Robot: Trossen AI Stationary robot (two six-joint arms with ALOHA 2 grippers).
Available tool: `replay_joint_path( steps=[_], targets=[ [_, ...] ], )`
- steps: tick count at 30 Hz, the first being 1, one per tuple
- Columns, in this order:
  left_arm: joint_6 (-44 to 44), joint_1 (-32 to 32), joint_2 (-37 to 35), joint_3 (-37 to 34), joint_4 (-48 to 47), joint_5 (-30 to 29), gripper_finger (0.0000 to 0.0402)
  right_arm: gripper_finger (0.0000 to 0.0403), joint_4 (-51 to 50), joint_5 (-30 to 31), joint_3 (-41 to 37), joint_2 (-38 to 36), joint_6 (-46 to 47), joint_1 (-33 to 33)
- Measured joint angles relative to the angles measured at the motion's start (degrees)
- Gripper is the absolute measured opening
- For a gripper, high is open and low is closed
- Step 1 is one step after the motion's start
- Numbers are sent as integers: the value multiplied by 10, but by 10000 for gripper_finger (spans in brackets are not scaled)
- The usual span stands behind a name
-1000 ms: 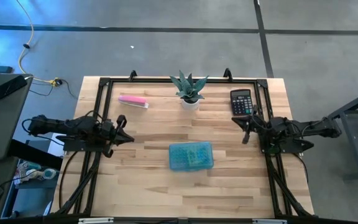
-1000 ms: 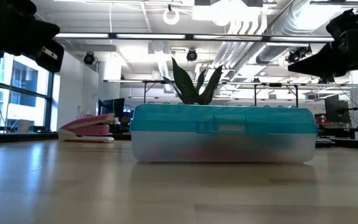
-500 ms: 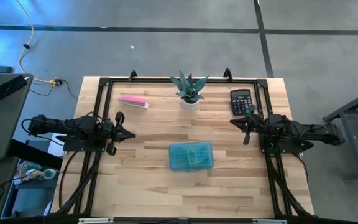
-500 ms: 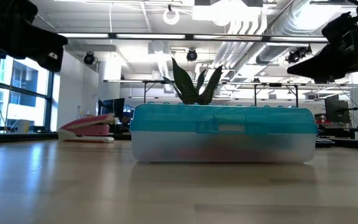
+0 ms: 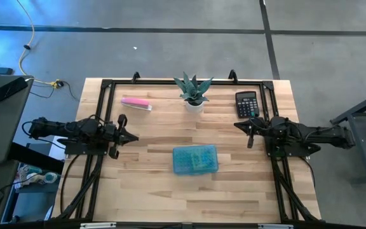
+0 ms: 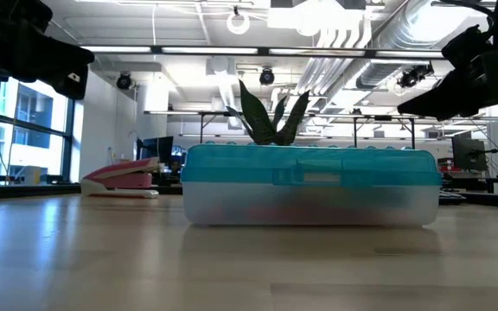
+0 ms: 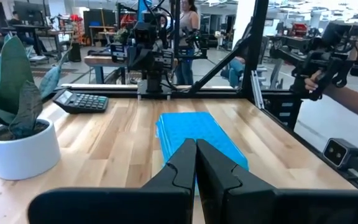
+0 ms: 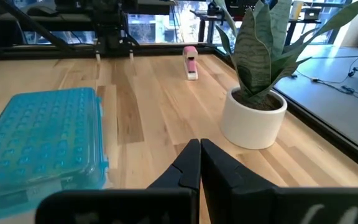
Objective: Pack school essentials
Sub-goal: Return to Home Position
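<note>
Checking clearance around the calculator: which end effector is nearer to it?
Right. The right end effector hangs close beside the calculator; the left end effector is far off at the opposite side.

Glossy plastic box (image 6: 309, 199), wood tbl (image 6: 102, 259)

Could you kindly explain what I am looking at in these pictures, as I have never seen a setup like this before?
Two dark robot arms stand at a wooden table. One picture looks straight down on it, one looks level across the tabletop, and two come from cameras on the arms' wrists. The left claw and the right claw are both shut, hold nothing, and hover near the table's left and right sides. In the middle lies a closed blue box. Along the far edge are a potted plant, a black calculator and a pink bar.
</note>
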Motion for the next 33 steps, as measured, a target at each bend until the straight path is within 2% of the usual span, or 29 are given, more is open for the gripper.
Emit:
replay_joint_path(
  steps=[8,11,14,18,33],
  targets=[
    [-32,-1,0,0,9,-14,0,0,0,0,0,0,25,0],
    [-147,0,2,0,49,-134,1,0,0,0,0,0,61,0],
    [-204,0,1,0,52,-246,0,0,0,0,0,0,97,0],
    [-215,0,1,0,52,-325,1,0,0,0,0,0,132,0],
    [-216,0,1,0,52,-340,0,0,0,0,0,0,149,0]
  ],
)
